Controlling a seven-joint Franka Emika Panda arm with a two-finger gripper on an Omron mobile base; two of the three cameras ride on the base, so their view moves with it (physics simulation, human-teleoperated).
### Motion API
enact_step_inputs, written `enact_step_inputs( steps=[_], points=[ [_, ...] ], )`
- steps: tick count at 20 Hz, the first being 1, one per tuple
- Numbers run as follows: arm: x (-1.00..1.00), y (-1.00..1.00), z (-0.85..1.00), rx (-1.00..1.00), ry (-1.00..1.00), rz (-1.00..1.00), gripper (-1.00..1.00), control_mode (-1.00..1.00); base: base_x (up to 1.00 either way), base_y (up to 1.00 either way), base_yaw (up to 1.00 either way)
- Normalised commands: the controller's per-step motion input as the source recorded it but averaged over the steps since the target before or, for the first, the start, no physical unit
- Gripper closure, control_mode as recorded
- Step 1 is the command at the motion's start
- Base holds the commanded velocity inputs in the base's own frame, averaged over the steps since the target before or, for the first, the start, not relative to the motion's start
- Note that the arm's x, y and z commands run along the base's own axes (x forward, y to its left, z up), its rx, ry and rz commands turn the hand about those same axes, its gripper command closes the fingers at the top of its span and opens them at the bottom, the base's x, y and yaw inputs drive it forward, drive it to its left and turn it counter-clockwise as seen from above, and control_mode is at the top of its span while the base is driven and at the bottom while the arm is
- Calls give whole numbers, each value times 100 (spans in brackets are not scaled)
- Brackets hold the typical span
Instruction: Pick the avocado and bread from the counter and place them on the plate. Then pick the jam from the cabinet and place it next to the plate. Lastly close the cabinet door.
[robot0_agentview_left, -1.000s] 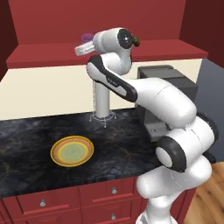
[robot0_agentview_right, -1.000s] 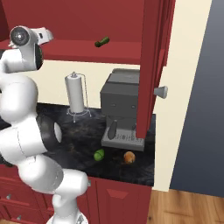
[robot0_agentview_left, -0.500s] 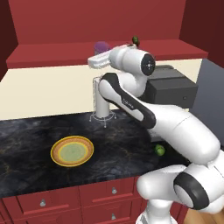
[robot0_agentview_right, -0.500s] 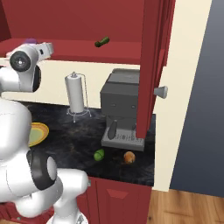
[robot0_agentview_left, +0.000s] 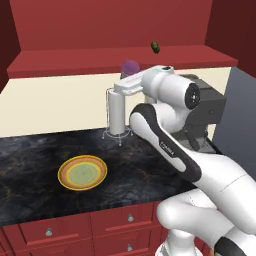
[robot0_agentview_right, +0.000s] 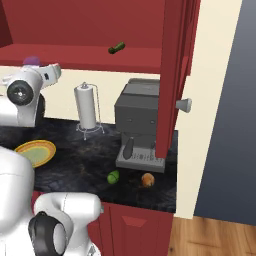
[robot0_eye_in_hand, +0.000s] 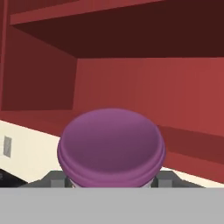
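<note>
Near edge of the counter (robot0_agentview_right: 90, 150), right end: avocado (robot0_agentview_right: 113, 176) and bread (robot0_agentview_right: 147, 179) sit loose in front of the coffee machine (robot0_agentview_right: 137, 127), just apart from each other, neither on the plate (robot0_agentview_left: 82, 173); plate is bare, well left of them; both look small, round and light, so likely to roll; I'd take each across its widest middle, bread gently since it should squash. Further back the paper-towel roll (robot0_agentview_left: 118, 110) stands by the wall. Up at the cabinet (robot0_agentview_left: 115, 27) shelf edge, gripper (robot0_eye_in_hand: 111, 180) is held wide around the jam (robot0_eye_in_hand: 111, 146); fingertips (robot0_eye_in_hand: 54, 179) flank the jar low on both sides in the hand view; jar reads as rigid, smooth, squat; probably glass, so slippery and breakable if dropped; grip on the body under the lid looks right, keep it upright and set down softly beside the plate. Small dark green item (robot0_agentview_left: 156, 47) lies far back on the shelf; cabinet door (robot0_agentview_right: 172, 75) hangs open at right.
</note>
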Motion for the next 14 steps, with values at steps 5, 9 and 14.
enact_step_inputs(
  steps=[5, 9, 14],
  points=[
    [-19, -7, -49, 0, 7, 0, 100, -100, 0, 0, 0],
    [0, -5, -68, 0, 3, 3, 100, -100, 0, 0, 0],
    [2, -3, -79, 0, 4, 7, 100, -100, 0, 0, 0]
  ],
)
